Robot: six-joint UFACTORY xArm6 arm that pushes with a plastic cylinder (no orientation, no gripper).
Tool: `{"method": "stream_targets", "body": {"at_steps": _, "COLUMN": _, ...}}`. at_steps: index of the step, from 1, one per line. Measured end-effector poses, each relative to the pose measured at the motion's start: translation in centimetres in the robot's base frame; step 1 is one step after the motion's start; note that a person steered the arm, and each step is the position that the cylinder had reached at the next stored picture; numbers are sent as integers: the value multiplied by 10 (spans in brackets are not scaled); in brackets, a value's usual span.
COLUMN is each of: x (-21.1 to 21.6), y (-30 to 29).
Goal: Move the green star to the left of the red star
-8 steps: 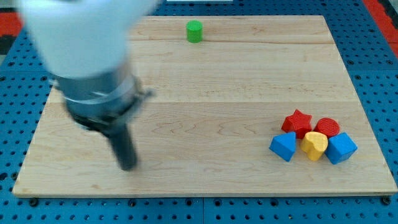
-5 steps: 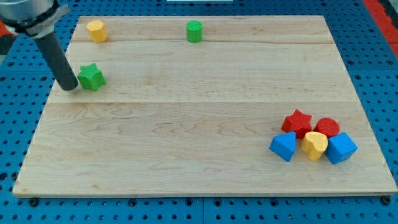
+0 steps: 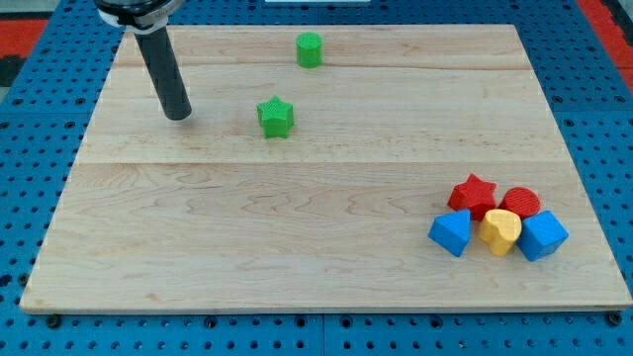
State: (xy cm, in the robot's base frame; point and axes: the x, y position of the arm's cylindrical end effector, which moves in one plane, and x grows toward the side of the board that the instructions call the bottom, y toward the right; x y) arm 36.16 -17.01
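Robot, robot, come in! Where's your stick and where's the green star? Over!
My tip on the board, apart from the green star, at its view-left. Red star far off toward view's bottom right. Nothing between the stars.

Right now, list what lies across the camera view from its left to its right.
my tip → green star → green cylinder → blue block → red star → yellow block → red cylinder → blue cube
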Motion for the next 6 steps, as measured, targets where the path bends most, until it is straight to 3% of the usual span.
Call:
{"method": "stream_targets", "body": {"at_steps": 1, "x": -2, "y": 72}}
{"method": "stream_targets", "body": {"at_steps": 2, "x": 22, "y": 187}}
{"method": "stream_targets", "body": {"at_steps": 3, "x": 59, "y": 260}}
{"method": "stream_targets", "body": {"at_steps": 5, "x": 59, "y": 250}}
{"method": "stream_targets", "body": {"at_steps": 6, "x": 93, "y": 250}}
